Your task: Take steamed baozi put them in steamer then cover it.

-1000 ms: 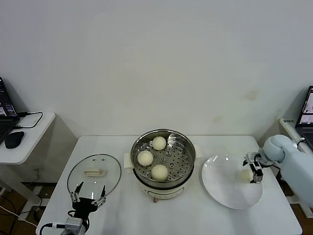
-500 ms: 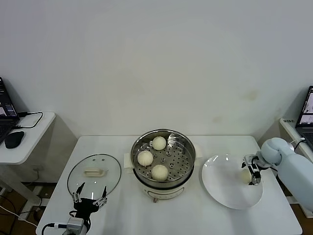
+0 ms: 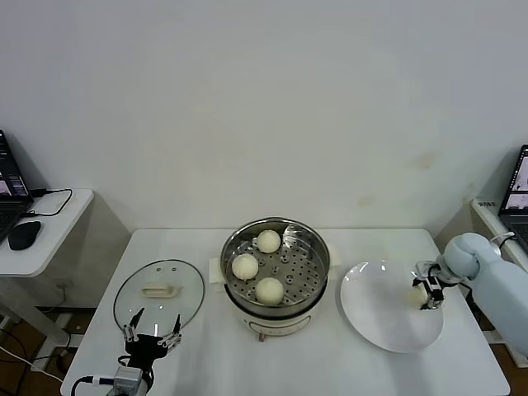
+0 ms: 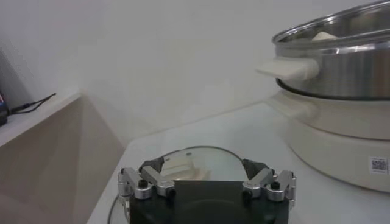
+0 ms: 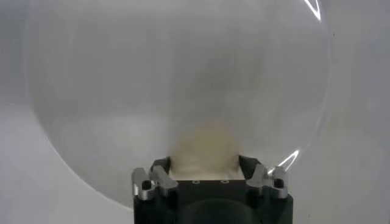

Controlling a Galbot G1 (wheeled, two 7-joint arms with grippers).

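Observation:
Three steamed baozi point(image 3: 268, 241) point(image 3: 245, 266) point(image 3: 270, 290) lie on the perforated floor of the steel steamer point(image 3: 318, 247) at the table's middle. One more baozi point(image 3: 413, 296) point(image 5: 204, 146) sits on the right side of the white plate point(image 3: 379, 318) point(image 5: 183, 79). My right gripper point(image 3: 425, 290) point(image 5: 204, 162) is down on the plate with its fingers pressed against both sides of this bun. My left gripper point(image 3: 151, 337) point(image 4: 201, 164) hovers open at the table's front left, just in front of the glass lid point(image 3: 159, 290) point(image 4: 213, 157).
The steamer's cream pot base point(image 4: 341, 140) stands to the right of the lid. A side desk with a mouse point(image 3: 23, 235) and a laptop is at the far left. Another laptop point(image 3: 518, 190) is at the far right. A white wall runs behind the table.
The right gripper's fingers have come together on the baozi on the plate, and the arm has shifted slightly. The left arm has stayed in place.

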